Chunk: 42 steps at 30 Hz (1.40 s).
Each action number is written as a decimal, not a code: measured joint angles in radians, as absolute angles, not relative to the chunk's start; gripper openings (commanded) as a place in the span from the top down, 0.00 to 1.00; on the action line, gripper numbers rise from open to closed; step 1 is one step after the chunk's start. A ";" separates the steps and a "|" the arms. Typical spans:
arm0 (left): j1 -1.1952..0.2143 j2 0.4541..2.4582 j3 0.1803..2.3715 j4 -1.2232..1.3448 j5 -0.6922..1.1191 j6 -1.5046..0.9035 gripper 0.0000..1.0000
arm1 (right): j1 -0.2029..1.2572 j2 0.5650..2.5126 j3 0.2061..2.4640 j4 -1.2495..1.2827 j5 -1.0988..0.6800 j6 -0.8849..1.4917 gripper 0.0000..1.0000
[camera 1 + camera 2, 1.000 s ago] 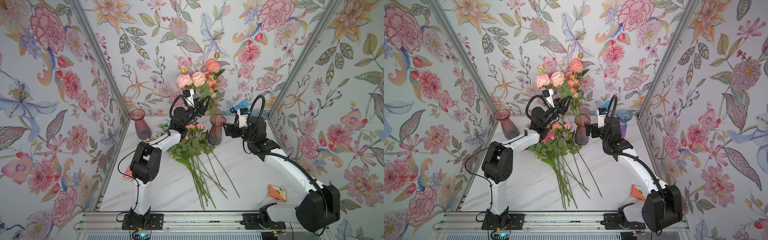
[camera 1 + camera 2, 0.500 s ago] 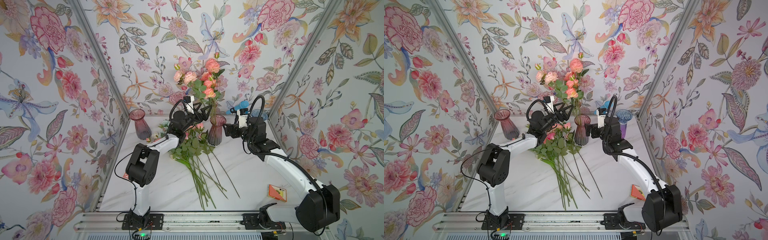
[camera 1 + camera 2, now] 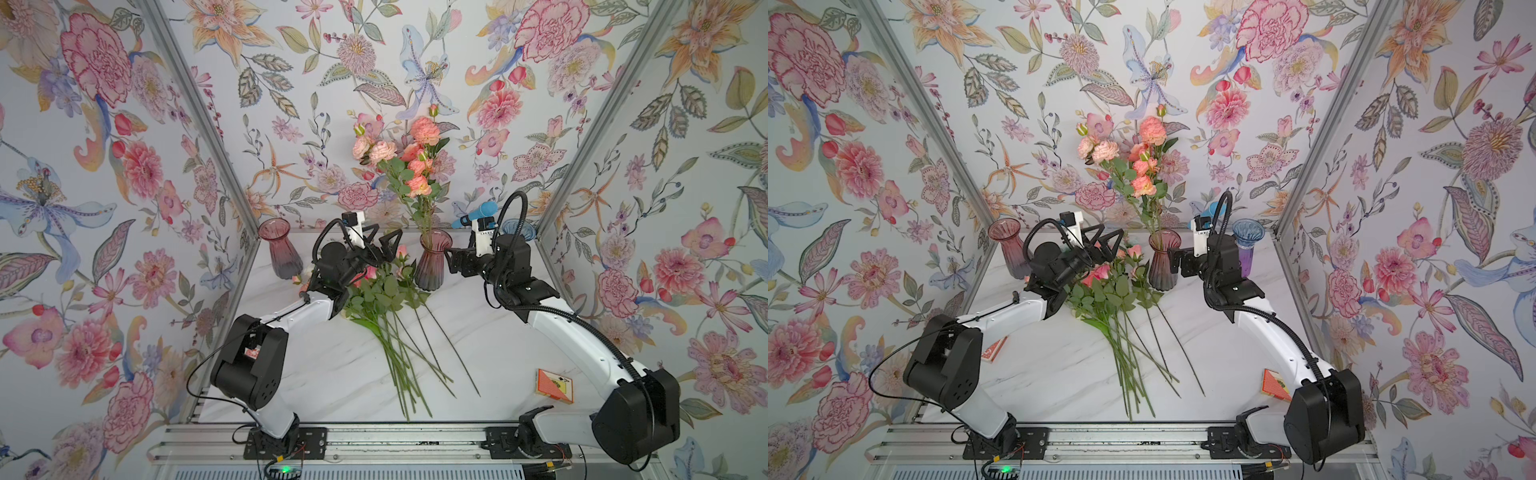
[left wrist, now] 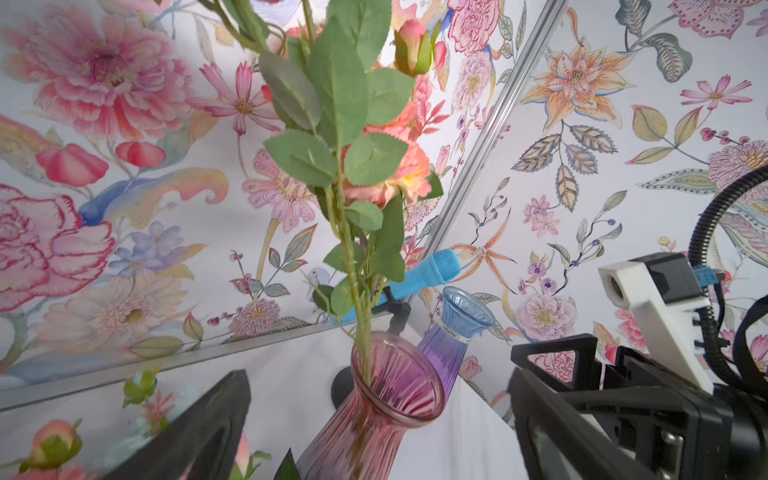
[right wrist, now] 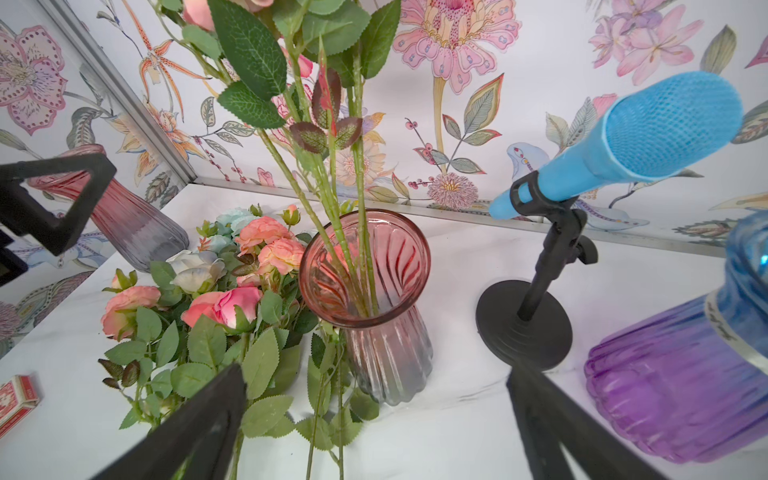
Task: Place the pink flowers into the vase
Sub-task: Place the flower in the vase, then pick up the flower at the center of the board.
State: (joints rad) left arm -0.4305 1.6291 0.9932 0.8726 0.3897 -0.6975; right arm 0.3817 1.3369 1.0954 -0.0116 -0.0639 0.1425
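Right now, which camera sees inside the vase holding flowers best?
The right wrist view: it looks down into the vase, showing the pink flowers' stems inside. The left wrist view sees it from the side; both top views show it small.

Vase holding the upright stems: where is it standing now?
In both top views the vase stands upright at the back centre of the table, between the left gripper and the right gripper, beside the loose pink flowers.

The left claw (image 3: 383, 246) is tilted upward, jaws spread wide with nothing between them, its white forearm (image 3: 299, 309) sloping down behind it. Opposite it and apart, the right claw (image 3: 451, 262) points level toward it, equally wide and empty.
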 measured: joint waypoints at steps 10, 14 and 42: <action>-0.397 1.384 0.667 0.752 0.259 -0.943 0.01 | 0.571 1.329 1.037 -0.011 -0.065 0.064 0.01; -0.369 1.348 0.558 0.736 0.245 -1.055 0.04 | 0.644 1.327 1.018 -0.002 -0.070 0.037 0.01; -0.178 1.280 0.274 0.802 0.292 -1.348 0.08 | 0.703 1.322 0.965 0.056 -0.022 0.030 0.01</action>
